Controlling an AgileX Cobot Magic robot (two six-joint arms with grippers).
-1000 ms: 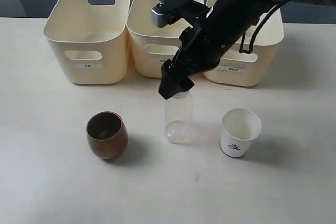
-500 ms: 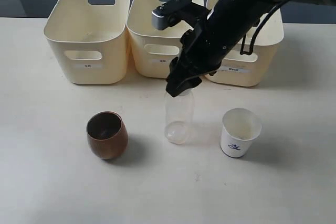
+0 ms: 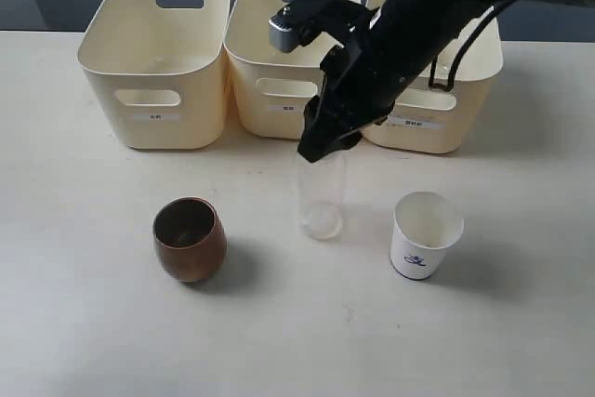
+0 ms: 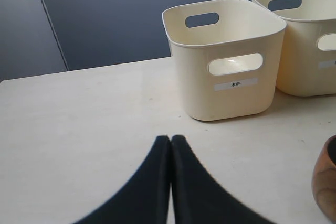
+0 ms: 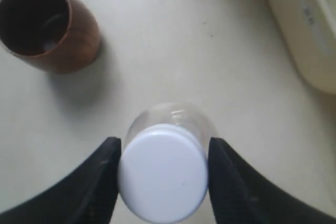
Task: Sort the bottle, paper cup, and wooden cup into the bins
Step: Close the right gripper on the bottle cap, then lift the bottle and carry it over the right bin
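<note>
My right gripper [image 3: 324,144] is shut on the white cap of the clear bottle [image 3: 321,197], which hangs upright with its base just off the table, in front of the middle bin [image 3: 253,90]. In the right wrist view the fingers [image 5: 105,169] press both sides of the bottle's cap [image 5: 164,174]. The brown wooden cup [image 3: 190,239] stands upright to the bottle's left, and the white paper cup [image 3: 426,234] to its right. The left bin [image 3: 158,90] and right bin [image 3: 469,109] flank the middle one. My left gripper [image 4: 171,139] is shut on nothing, low over the table, out of the exterior view.
The three bins stand in a row along the table's back, and my right arm reaches over the middle and right ones. The left wrist view shows the labelled left bin [image 4: 226,61], part of the middle bin [image 4: 310,61] and the wooden cup's edge [image 4: 326,182].
My right gripper closed on the bottle's cap and lifted it a little; the bottle's base has risen and shifted slightly right. Both cups stayed put.
</note>
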